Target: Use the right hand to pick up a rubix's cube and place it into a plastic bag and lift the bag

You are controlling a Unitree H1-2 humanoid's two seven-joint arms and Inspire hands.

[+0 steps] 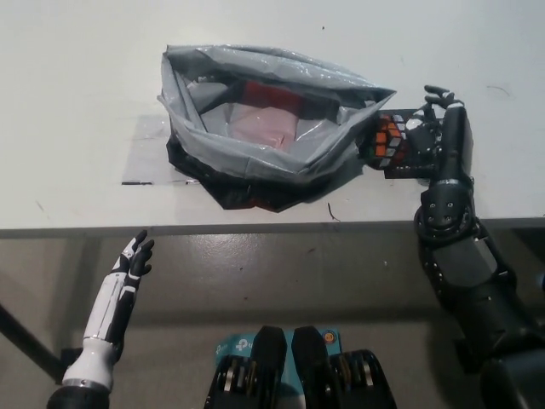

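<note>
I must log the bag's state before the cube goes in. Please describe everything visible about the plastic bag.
The plastic bag is grey and glossy, with a darker, crumpled underside at its near edge. It lies on the white table, its mouth wide open and facing up, the rim standing in soft folds. Something reddish shows inside. Its right corner points toward the cube beside the black right hand; whether they touch is unclear.

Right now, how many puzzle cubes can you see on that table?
1. The puzzle cube sits beside the black right hand, just right of the grey plastic bag. Something reddish shows inside the bag, too unclear to name.
</note>
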